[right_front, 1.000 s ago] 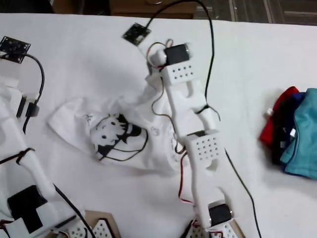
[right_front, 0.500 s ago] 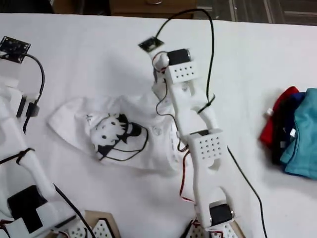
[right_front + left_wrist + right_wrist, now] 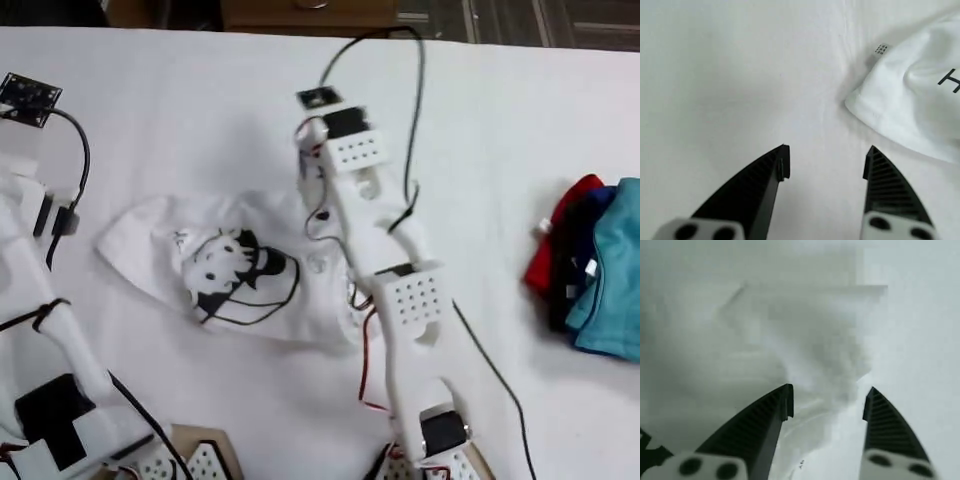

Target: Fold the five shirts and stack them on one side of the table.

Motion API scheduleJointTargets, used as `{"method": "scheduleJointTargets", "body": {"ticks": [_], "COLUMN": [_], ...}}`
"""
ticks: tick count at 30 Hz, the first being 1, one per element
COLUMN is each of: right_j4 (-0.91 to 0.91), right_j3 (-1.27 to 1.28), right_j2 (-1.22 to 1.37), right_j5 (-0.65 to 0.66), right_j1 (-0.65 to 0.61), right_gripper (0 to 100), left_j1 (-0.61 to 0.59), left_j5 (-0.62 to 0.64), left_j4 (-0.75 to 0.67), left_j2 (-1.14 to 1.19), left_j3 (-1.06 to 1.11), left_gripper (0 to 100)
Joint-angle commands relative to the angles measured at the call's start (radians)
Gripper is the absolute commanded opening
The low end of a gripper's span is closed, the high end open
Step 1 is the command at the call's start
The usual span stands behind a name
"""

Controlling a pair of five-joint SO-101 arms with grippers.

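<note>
Right arm point(image 3: 410, 300) has swung a little since a second ago, and its camera board point(image 3: 318, 97) now sits closer over the wrist. White shirt point(image 3: 230, 265) lies flatter near that wrist. Right claw point(image 3: 829, 390) is spread, with rumpled white cloth directly beneath and ahead of it. Left claw point(image 3: 828, 148) is also spread, over bare desk point(image 3: 715, 75); the shirt's edge is ahead of it and off to one side, not touching. Heap point(image 3: 590, 265) of red, blue and teal shirts lies well apart from right claw, on the side away from the white shirt.
</note>
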Motion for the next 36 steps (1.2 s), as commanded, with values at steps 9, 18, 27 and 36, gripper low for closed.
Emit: {"method": "scheduleJointTargets", "body": {"ticks": [9,18,27,36], "right_j4": [-0.015,-0.01,-0.03,-0.061], "right_j3": [-0.014,-0.009,-0.034,-0.032], "right_j2": [-0.031,-0.012,-0.007,-0.005], "right_j5": [-0.006,-0.006,-0.006,-0.006], "right_j1": [-0.01,0.065,0.013,0.024], "right_gripper": [12.8,12.9,12.7,12.7], "left_j1": [0.006,0.006,0.006,0.002], "left_j5": [0.011,0.011,0.011,0.011], "left_j4": [-0.003,-0.003,0.002,0.002], "left_j2": [-0.005,-0.005,-0.005,-0.006], "left_j3": [-0.002,-0.002,-0.002,-0.002], "left_gripper": [26,26,26,26]}}
